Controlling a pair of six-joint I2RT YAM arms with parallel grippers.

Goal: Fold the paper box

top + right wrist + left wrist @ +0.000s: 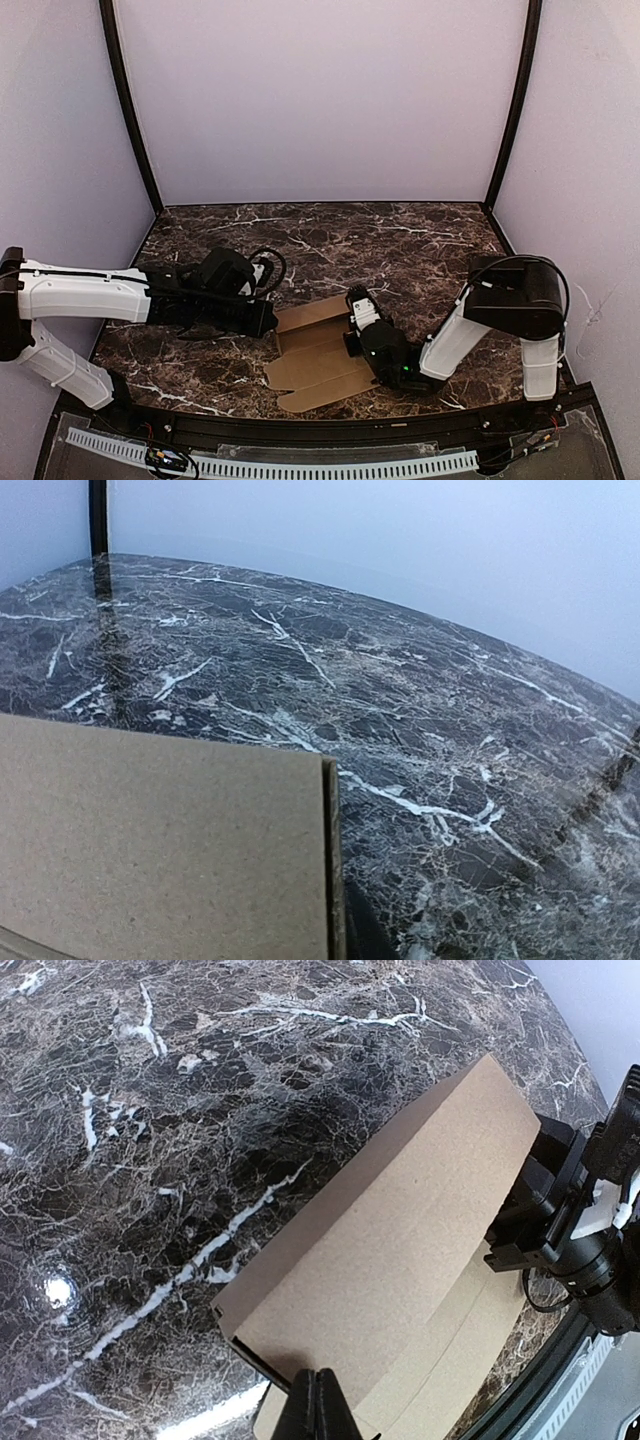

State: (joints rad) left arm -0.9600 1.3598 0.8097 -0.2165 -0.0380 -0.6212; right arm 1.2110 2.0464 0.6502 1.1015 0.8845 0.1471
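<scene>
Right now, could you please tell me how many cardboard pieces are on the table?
1. The paper box lies near the front edge of the table, between the left gripper and right gripper. The arms could hide scraps.

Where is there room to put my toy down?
The far half of the table, between the back wall and the paper box, is bare. The near middle is crowded: left gripper and right gripper meet at it.

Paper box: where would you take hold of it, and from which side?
Probably the left edge of the paper box, pinched from the left, low. The sheet lies too flat and wide to span, but there the upper panel stands off the table, leaving a gap for one finger. The left gripper is alongside, shut.
</scene>
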